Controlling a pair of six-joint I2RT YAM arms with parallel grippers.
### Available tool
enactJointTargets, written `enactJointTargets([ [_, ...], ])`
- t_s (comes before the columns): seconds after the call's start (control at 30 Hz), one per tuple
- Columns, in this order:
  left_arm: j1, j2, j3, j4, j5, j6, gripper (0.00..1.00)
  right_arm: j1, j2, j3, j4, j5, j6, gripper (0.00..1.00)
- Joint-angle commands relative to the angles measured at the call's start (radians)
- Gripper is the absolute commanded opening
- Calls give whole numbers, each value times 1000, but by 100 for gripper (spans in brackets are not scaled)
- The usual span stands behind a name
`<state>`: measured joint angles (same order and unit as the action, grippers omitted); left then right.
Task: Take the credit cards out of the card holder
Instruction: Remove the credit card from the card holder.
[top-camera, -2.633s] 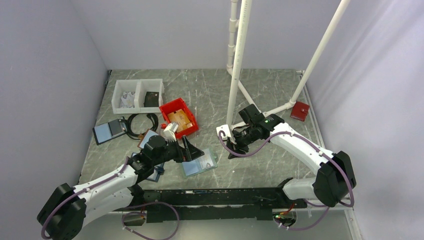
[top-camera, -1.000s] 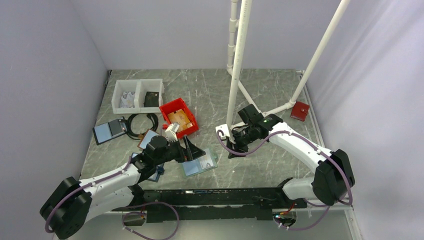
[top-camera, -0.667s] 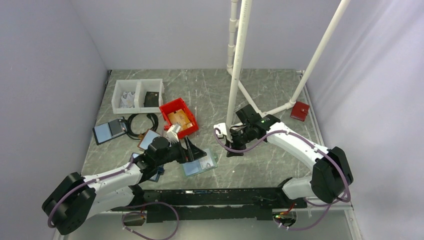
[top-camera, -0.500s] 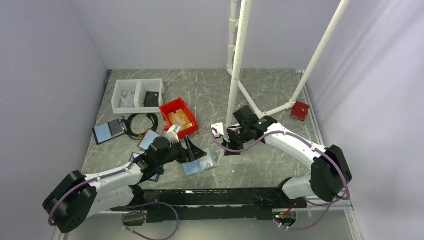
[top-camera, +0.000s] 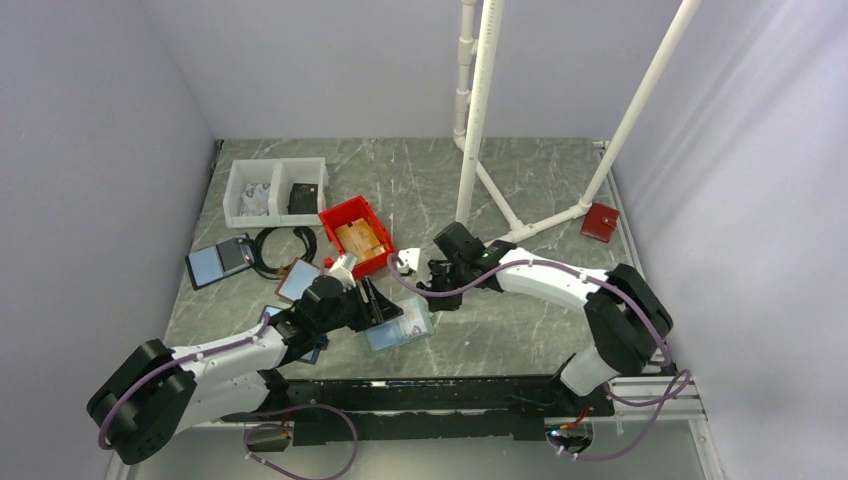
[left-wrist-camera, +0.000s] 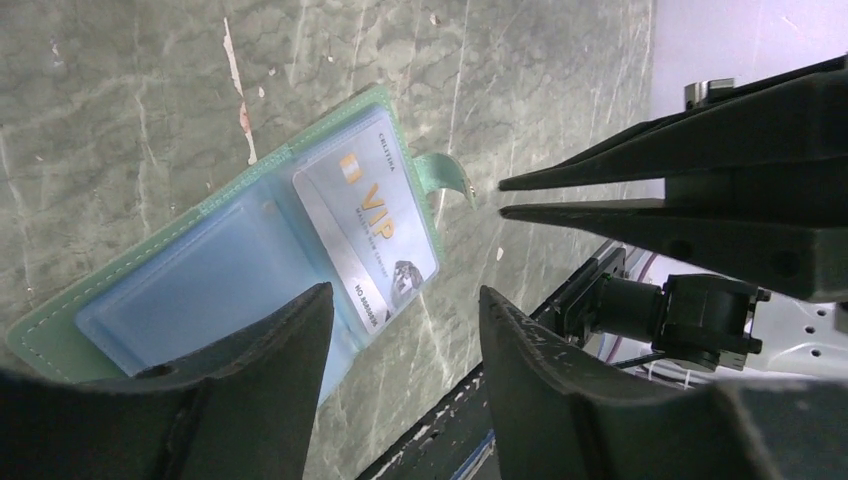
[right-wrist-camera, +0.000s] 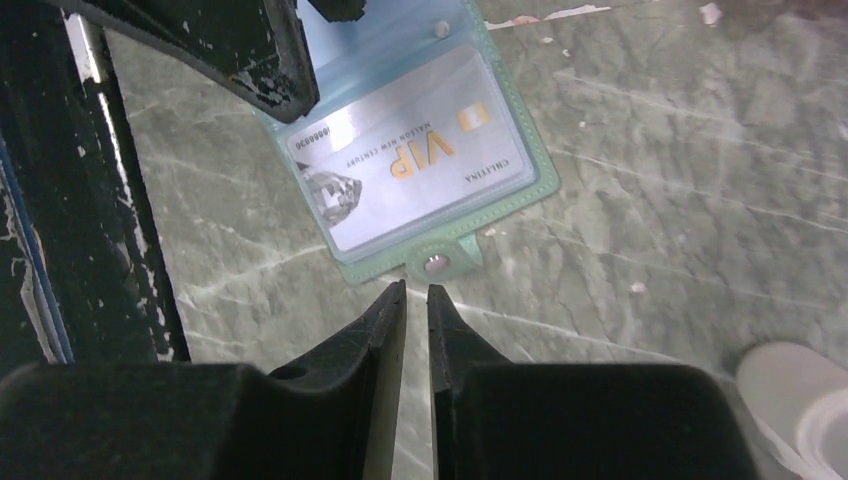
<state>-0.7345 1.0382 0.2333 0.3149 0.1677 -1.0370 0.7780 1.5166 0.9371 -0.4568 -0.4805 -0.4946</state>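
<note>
Grey-green marble-patterned table (top-camera: 520, 190) with a flat, teal-edged bifold card holder (top-camera: 400, 326) (left-wrist-camera: 190, 290) (right-wrist-camera: 380, 60) lying open near its front edge, between the two arms.

The black two-finger left gripper (top-camera: 371, 303) (left-wrist-camera: 403, 300) hangs over the holder's pale blue clear pockets with its fingers spread wide and nothing between them. The black right gripper (top-camera: 436, 296) (left-wrist-camera: 500, 197) (right-wrist-camera: 415, 288) points at the holder's tab side. Its fingers are almost pressed together, with a thin empty slit between them, and the tips stop just short of the tab. A silver-grey rectangular credit card (left-wrist-camera: 365, 245) (right-wrist-camera: 410, 165), lettered VIP in gold, sits inside the clear pocket of the tab-side panel. The small teal snap tab (left-wrist-camera: 445, 172) (right-wrist-camera: 437, 262) sticks out from that panel's outer edge.
</note>
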Motion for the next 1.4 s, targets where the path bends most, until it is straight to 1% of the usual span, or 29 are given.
enactJointTargets([
  [0.0, -6, 28, -7, 54, 2, -15, 58, 39, 64, 53, 64, 50, 87, 14],
  [0.23, -6, 98, -35, 125, 11, -38, 53, 44, 130, 85, 71, 71, 136, 2],
  [0.43, -7, 162, -31, 166, 20, -47, 49, 43, 152, 95, 80, 89, 156, 0],
  [0.53, -8, 189, -25, 184, 34, -50, 48, 34, 132, 103, 73, 93, 150, 0],
  [0.6, -9, 196, -23, 186, 35, -51, 47, 20, 91, 103, 66, 47, 138, 0],
  [0.67, -11, 198, -21, 179, 28, -51, 47, 11, 66, 100, 50, -41, 116, 0],
  [0.8, -13, 195, -9, 149, 17, -48, 46, 17, 79, 111, 14, -145, 87, 1],
  [0.87, -15, 195, -4, 139, 12, -49, 44, 35, 98, 112, 15, -129, 92, 1],
  [0.97, -18, 199, -1, 130, 4, -53, 42, 59, 128, 114, 37, -55, 121, 2],
  [1.1, -22, 206, 3, 129, 2, -58, 41, 60, 157, 110, 65, 20, 163, 2],
  [1.37, -33, 211, 14, 142, 14, -51, 40, 59, 188, 112, 66, 98, 169, 1],
])
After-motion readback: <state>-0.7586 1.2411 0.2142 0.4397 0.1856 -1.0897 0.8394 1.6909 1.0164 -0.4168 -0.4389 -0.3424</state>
